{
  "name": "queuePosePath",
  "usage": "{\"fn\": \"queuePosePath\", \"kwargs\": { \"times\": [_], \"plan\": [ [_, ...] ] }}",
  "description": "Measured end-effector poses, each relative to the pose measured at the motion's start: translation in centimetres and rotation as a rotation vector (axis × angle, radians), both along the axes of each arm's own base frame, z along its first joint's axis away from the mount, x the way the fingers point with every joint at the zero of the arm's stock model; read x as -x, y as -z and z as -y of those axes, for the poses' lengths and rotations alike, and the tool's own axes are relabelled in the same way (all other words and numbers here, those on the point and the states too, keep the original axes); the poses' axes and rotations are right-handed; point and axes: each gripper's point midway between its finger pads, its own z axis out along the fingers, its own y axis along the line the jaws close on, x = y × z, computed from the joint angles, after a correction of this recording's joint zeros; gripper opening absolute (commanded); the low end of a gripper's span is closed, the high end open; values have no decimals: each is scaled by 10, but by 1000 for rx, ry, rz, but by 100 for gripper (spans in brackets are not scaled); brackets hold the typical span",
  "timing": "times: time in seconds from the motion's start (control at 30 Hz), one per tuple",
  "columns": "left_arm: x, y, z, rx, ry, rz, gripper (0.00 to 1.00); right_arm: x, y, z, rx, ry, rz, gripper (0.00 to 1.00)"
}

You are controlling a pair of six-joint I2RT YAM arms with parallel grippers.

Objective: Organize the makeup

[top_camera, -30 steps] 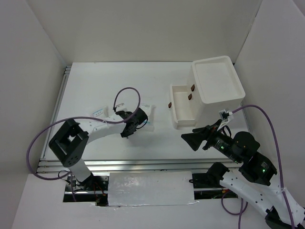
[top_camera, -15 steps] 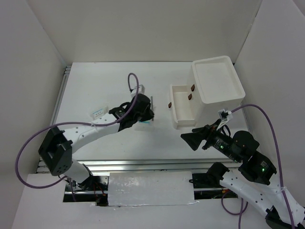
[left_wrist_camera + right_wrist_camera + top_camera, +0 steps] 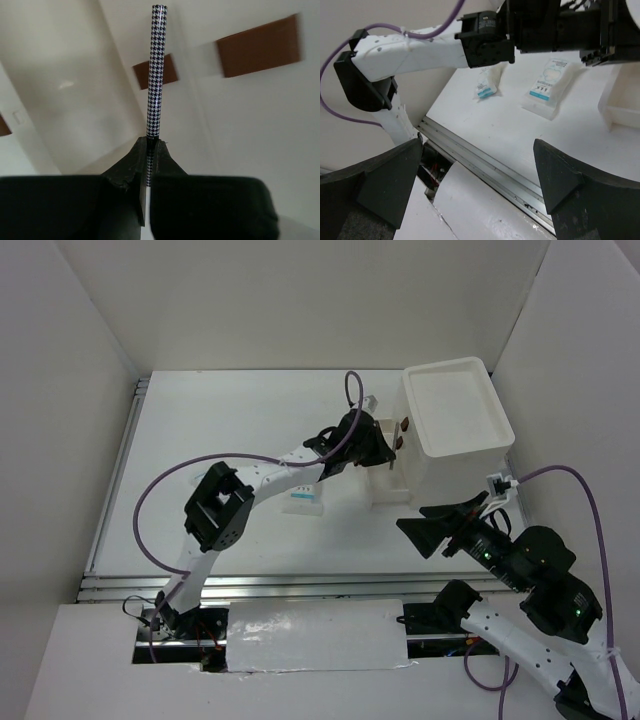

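Change noted: within the last second you have swung the left gripper (image 3: pixel 372 447) off the middle of the table (image 3: pixel 230 420) and across to the open drawer (image 3: pixel 388 485). It now hangs over the drawer's far end. Its claw is pinched on the near end of the houndstooth pencil (image 3: pixel 156 75), which points straight out ahead of the fingers, above the drawer floor.

Finding: the pick-up is done and the pencil is over its place, but not yet released. The right gripper (image 3: pixel 412 522) has shifted a little to the right. It stands spread wide, holding nothing, near the drawer's front.

Count:
- 1 pencil, held.
- 2 brown drawer handles show plainly in the left wrist view, on the drawer fronts. A brown sliver at that view's left edge may be a 3rd.
- 2 white-and-blue packets (image 3: pixel 547 87) lie on the table, apart from the drawer and, in my judgement, yet to be sorted.
- 1 white drawer box (image 3: pixel 455 410).
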Motion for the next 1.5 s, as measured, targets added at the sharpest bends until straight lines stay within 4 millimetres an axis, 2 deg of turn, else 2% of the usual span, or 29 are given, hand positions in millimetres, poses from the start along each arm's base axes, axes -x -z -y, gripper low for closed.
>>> {"fn": "queuePosePath", "kwargs": {
  "times": [0.1,0.13,0.17,0.23,0.27,0.37,0.4,0.47,0.53,0.57,0.6,0.63,0.67,0.77,0.87,1.03,1.13,1.23,1.5],
  "plan": [
    [4,19,-6,-30,-11,-48,1,1,-6,5,-10,16,17,100],
    [4,19,-6,-28,-14,-53,6,1,-6,5,-11,18,18,100],
    [3,19,-7,-28,-16,-54,25,0,-6,5,-9,20,19,100],
    [1,17,-7,-26,-19,-51,51,0,-6,6,-8,22,19,100],
    [0,15,-7,-20,-23,-50,71,0,-5,6,-7,21,19,100],
    [-2,14,-8,-15,-31,-48,85,0,-5,6,-7,21,19,100],
    [-2,16,-9,-18,-35,-48,86,0,-5,6,-7,21,19,100],
    [-1,22,-14,-31,-54,-62,83,0,-5,6,-7,21,19,100],
    [1,30,-26,-65,-97,-76,74,0,-5,6,-7,22,19,100],
    [2,34,-35,-91,-125,-86,46,0,-5,6,-7,22,18,100],
    [3,37,-44,-112,-169,-102,26,0,-5,6,-7,22,18,100],
    [3,39,-55,-141,-215,-108,11,0,-5,6,-7,22,18,100],
    [3,41,-67,-171,-261,-117,8,0,-5,5,-6,22,18,100],
    [-1,45,-99,-274,-383,-127,2,-1,-3,5,-3,22,14,100],
    [-11,46,-113,-338,-437,-130,1,-2,1,4,4,21,8,100],
    [-31,62,-111,-362,-455,-135,2,-3,3,3,7,22,5,100],
    [-32,82,-106,-378,-410,-147,5,-3,4,3,12,22,7,100],
    [-30,92,-92,-350,-334,-135,6,-5,6,3,23,27,8,100],
    [-34,84,-57,-237,-178,-74,9,-8,10,2,43,32,5,100]
  ]
}}
